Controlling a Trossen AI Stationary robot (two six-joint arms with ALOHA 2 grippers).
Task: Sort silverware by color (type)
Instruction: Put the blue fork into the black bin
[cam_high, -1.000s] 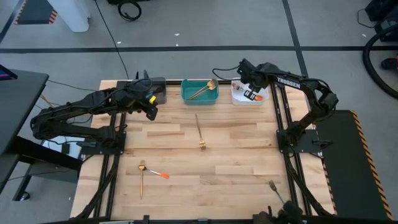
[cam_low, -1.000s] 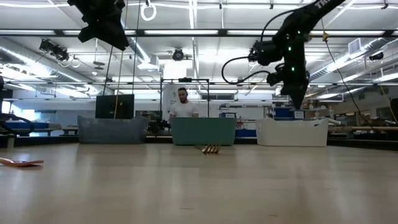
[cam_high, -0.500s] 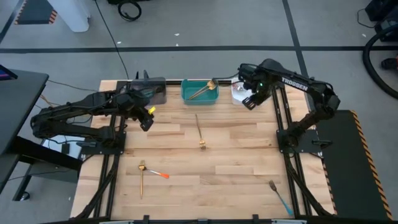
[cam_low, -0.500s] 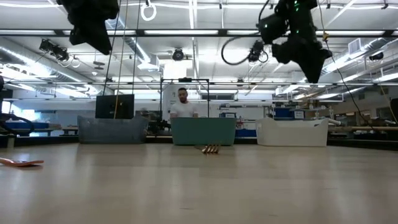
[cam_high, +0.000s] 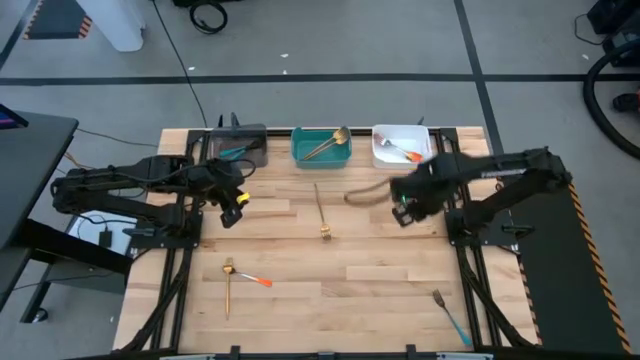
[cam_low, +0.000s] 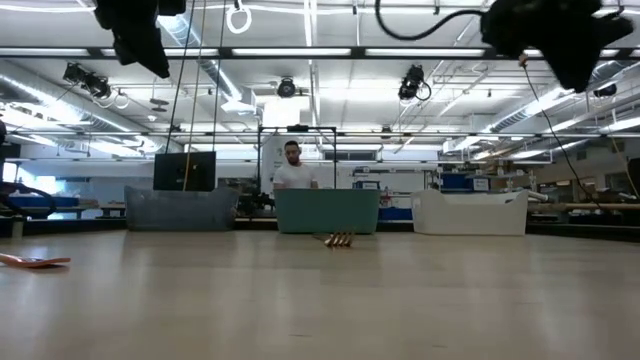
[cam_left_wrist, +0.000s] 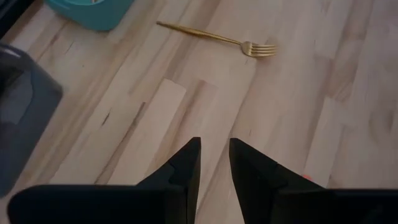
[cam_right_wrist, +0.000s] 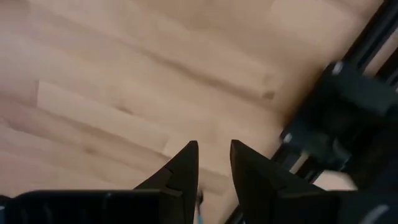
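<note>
A gold fork (cam_high: 321, 210) lies flat mid-table, and it also shows in the left wrist view as the gold fork (cam_left_wrist: 217, 37). Near the left front lie another gold fork (cam_high: 229, 287) and an orange-handled utensil (cam_high: 256, 280). A blue-handled fork (cam_high: 448, 313) rests at the right front. My left gripper (cam_high: 232, 205) (cam_left_wrist: 214, 163) hovers above bare wood left of the middle fork, fingers close together and holding nothing. My right gripper (cam_high: 404, 210) (cam_right_wrist: 214, 163) hovers right of that fork, partly open and holding nothing.
Three bins stand along the far edge: a dark grey bin (cam_high: 243, 150), a teal bin (cam_high: 321, 158) holding gold utensils, and a white bin (cam_high: 400, 158) holding orange-handled ones. Black frame rails (cam_high: 460, 250) run down both sides. A person (cam_low: 293, 170) stands beyond the table.
My right gripper has left the space over the white bin and swung toward the table's near edge, ending over open wood right of the middle gold fork. My left gripper has drawn away from the grey bin toward the near edge. The silverware on the table has stayed put.
</note>
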